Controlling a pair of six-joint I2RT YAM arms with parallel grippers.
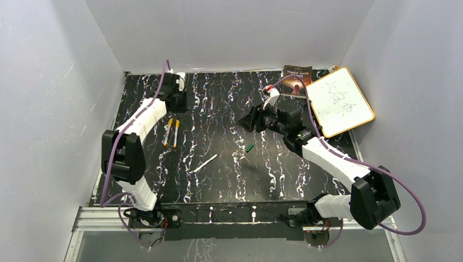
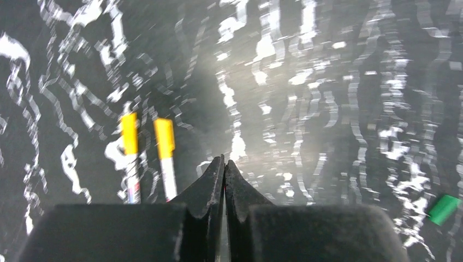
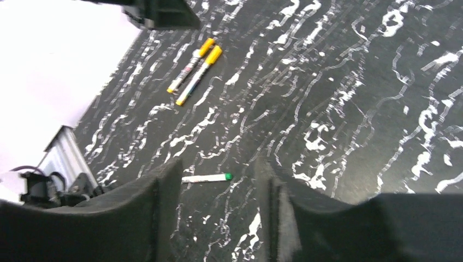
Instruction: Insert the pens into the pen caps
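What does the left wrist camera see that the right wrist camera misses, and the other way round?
Only the left wrist view: the loose green cap and the left gripper, shut and empty. Only the right wrist view: the uncapped green-tipped pen, lying alone, and the right gripper, open. Both: the two yellow-capped pens side by side on the black marbled table.

Bright, even light; both wrist views blurred, with glare on the table (image 2: 306, 164).

Two yellow-capped pens (image 1: 176, 134) side by side; lone pen (image 1: 205, 163) nearby; green cap (image 1: 249, 147) apart
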